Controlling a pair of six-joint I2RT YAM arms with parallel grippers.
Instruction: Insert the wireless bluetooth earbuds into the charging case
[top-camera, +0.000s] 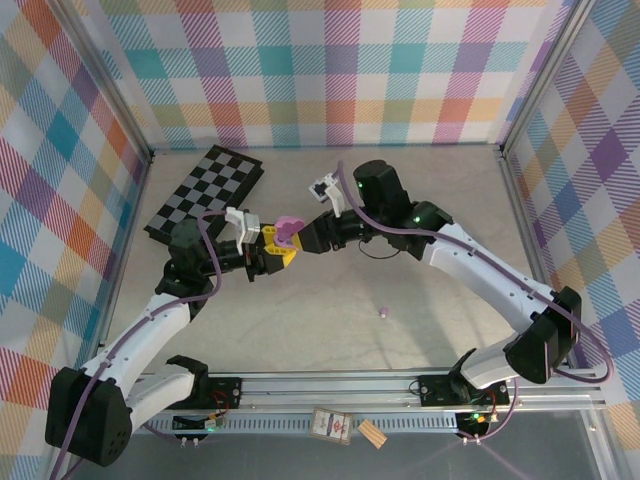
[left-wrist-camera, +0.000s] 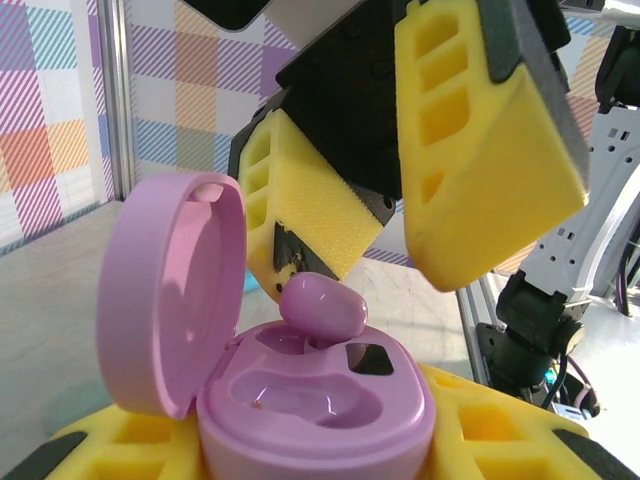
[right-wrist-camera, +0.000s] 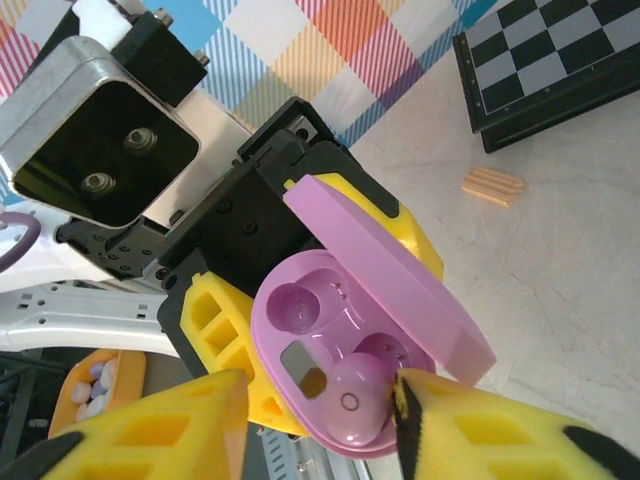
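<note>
My left gripper (top-camera: 270, 250) is shut on the purple charging case (left-wrist-camera: 320, 420), which it holds above the table with the lid (left-wrist-camera: 175, 290) swung open. A purple earbud (right-wrist-camera: 355, 405) rests tilted in one socket of the case, half seated. The other socket (right-wrist-camera: 300, 300) is bare. My right gripper (right-wrist-camera: 320, 420) stands open over the case. One of its yellow fingers (right-wrist-camera: 500, 430) touches the earbud and the other (right-wrist-camera: 150, 430) is well clear. A second small purple earbud (top-camera: 381, 313) lies on the table between the arms.
A folded chessboard (top-camera: 204, 193) lies at the back left. A small ridged wooden piece (right-wrist-camera: 492, 186) rests near it. A card (top-camera: 331, 425) and a wooden block (top-camera: 372, 434) sit on the front rail. An orange tray (right-wrist-camera: 95, 385) holds small white pieces.
</note>
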